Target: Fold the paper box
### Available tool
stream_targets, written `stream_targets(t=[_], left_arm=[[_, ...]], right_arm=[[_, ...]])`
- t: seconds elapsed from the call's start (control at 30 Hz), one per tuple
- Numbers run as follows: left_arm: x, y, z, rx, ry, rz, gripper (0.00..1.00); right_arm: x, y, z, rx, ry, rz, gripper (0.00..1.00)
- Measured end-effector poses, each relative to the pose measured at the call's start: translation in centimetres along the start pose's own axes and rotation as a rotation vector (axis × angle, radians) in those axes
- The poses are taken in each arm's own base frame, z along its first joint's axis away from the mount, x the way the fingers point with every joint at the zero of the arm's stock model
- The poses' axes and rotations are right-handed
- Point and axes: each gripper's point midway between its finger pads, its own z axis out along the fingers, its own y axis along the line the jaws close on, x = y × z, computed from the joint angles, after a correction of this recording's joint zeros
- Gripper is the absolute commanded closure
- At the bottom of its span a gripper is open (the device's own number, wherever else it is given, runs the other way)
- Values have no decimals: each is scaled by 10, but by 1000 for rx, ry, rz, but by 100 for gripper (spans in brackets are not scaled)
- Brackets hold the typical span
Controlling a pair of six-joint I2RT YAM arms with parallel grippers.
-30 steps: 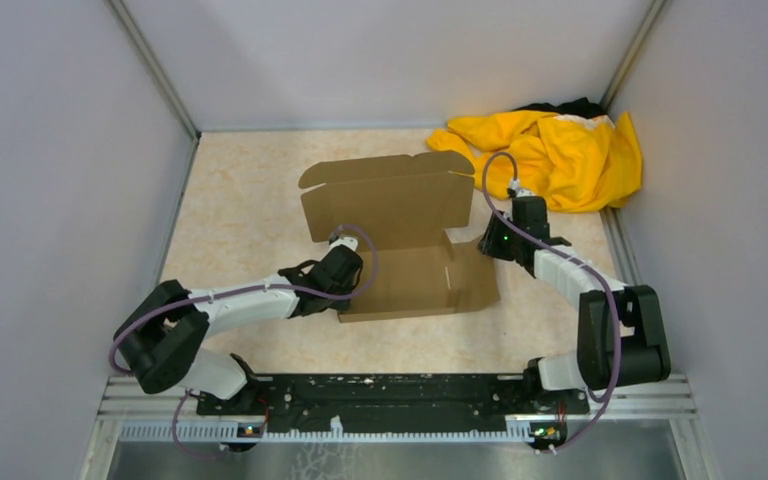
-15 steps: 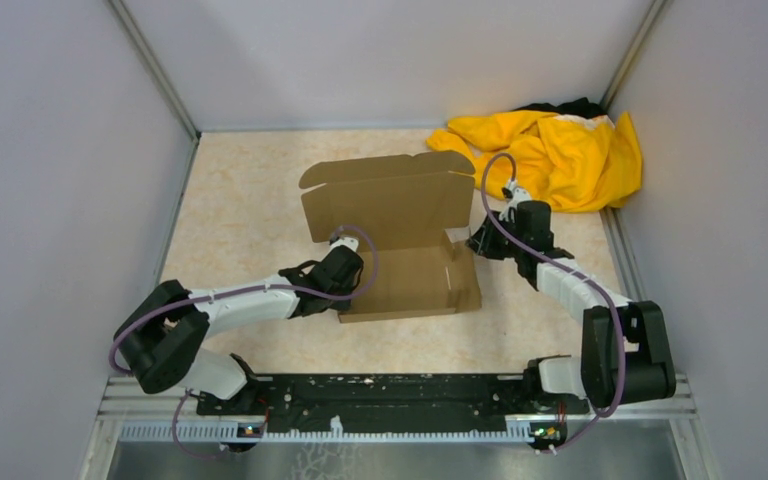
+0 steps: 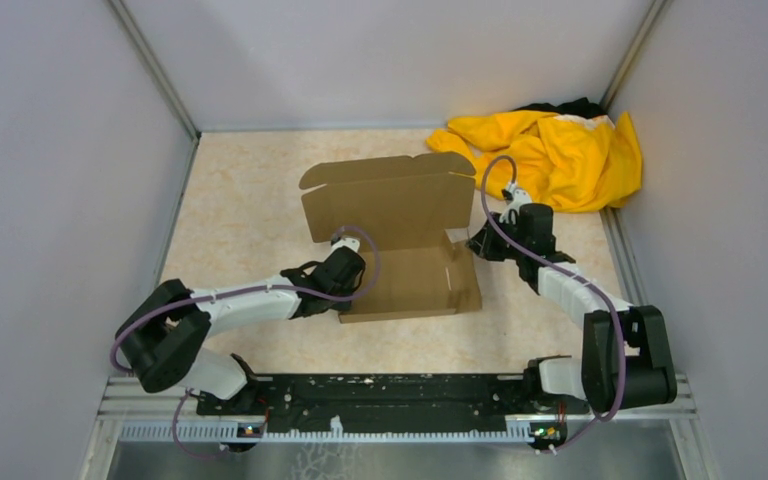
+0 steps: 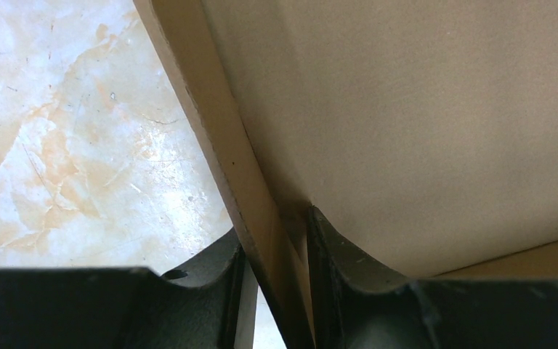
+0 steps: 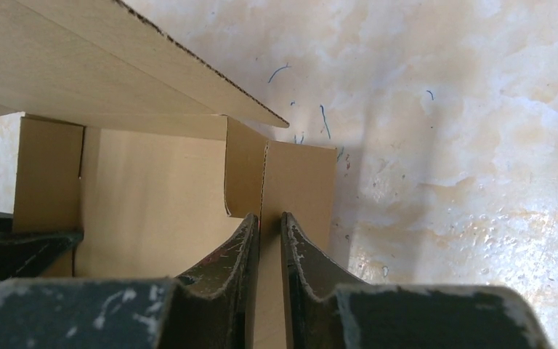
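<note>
Sitting in the middle of the table (image 3: 240,220), the paper box (image 3: 400,275) is standing half-formed, rear panel upright, while the left gripper (image 4: 272,243) and the right gripper (image 5: 270,229) are each pinching a raised side wall, lid not yet closed.

Top view: I look down from above and behind both arm bases, far enough back to take in the whole table (image 3: 240,200). Left wrist view: sits just behind the left gripper (image 4: 276,240), faces out past its fingertips, very close on the paper box (image 4: 407,109). Right wrist view: same, behind the right gripper (image 5: 269,222). All three share the box.
</note>
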Motion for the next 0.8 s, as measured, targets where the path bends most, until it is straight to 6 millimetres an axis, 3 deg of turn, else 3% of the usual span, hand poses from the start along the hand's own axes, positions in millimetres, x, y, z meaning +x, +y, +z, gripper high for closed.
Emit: stream_targets(t=[0.53, 0.8], left_arm=[[-1, -1, 1, -9, -2, 3, 65], [-1, -2, 1, -11, -5, 3, 66]], right_arm=[[3, 27, 3, -31, -6, -108, 88], [-5, 63, 5, -103, -15, -153, 88]])
